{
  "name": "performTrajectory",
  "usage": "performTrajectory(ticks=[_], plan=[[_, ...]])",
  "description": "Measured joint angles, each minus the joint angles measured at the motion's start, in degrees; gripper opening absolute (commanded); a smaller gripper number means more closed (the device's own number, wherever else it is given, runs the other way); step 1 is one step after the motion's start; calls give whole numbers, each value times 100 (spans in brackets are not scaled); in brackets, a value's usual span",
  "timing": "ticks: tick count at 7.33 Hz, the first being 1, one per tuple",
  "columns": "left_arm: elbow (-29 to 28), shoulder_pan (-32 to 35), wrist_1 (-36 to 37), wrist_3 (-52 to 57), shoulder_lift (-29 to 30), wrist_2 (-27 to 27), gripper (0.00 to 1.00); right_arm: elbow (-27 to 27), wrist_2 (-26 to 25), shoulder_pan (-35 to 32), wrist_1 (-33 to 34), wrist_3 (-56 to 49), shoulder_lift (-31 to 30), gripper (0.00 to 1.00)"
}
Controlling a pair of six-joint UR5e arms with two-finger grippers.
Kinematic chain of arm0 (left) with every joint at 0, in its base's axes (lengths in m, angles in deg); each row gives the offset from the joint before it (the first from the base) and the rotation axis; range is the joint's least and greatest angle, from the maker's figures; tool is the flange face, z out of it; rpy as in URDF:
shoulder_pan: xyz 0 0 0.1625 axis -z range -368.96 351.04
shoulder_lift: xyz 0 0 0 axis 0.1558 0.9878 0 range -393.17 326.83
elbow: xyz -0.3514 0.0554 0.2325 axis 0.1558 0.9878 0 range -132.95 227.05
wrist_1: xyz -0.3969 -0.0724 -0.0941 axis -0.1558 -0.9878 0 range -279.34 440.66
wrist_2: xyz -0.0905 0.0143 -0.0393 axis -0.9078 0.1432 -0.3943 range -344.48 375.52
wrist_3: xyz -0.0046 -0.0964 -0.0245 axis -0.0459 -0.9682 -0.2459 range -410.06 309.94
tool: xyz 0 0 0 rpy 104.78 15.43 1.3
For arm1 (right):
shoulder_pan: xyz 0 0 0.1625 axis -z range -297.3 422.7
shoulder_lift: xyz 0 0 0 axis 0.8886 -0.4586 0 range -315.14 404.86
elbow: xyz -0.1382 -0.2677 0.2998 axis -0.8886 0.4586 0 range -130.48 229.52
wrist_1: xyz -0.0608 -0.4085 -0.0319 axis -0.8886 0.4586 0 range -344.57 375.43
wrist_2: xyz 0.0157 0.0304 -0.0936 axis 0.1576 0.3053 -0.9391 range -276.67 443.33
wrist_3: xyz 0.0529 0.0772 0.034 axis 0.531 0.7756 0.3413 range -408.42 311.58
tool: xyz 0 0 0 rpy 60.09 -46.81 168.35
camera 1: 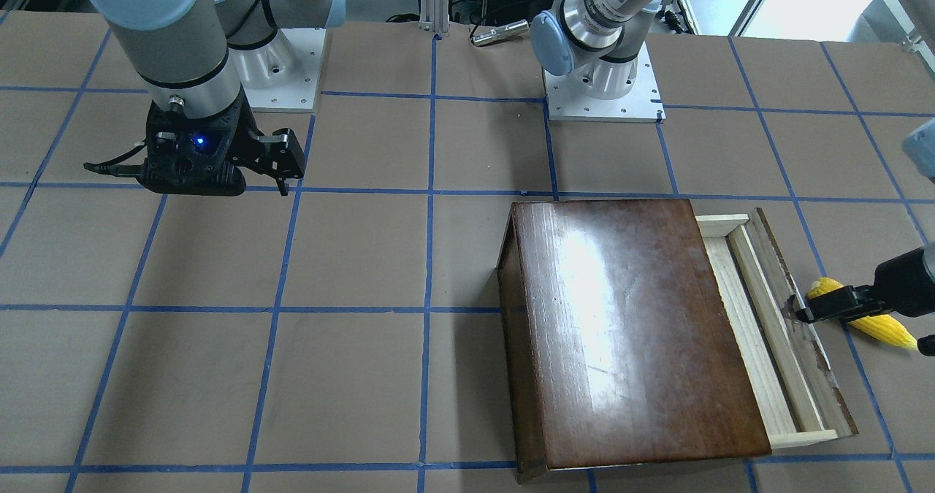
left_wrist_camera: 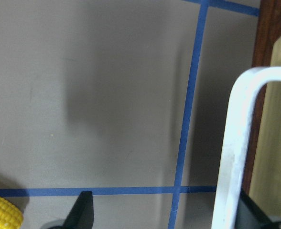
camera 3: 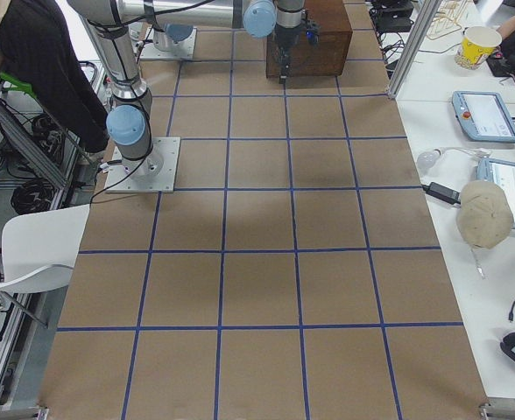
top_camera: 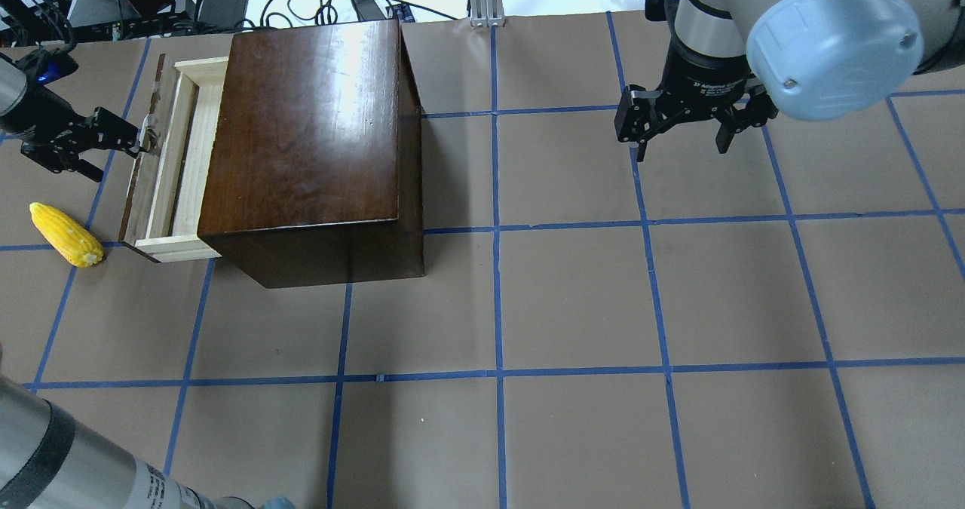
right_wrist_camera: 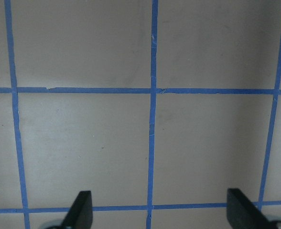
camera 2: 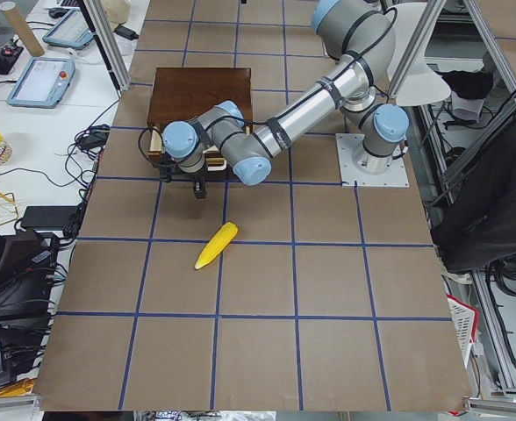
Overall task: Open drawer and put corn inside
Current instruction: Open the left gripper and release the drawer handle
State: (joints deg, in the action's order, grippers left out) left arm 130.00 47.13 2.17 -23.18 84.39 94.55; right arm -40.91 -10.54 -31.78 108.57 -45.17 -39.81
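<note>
Your left gripper is spread wide at the drawer front, with the metal handle between its fingers and close to one; I can't tell if they touch. The drawer sits part-way out of the cabinet, and the corn lies on the table just beside the drawer front, apart from it and near that gripper. Your right gripper hangs with fingers apart over the blue tape grid, well away from the cabinet.

Brown table, blue tape grid — cabinet and corn on it.
</note>
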Motion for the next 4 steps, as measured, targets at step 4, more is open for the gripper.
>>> performTrajectory(ticks=[4], plan=[[-18,-49,-8,5,-5,-4,100,0,0,0,-6,0,-2,100]])
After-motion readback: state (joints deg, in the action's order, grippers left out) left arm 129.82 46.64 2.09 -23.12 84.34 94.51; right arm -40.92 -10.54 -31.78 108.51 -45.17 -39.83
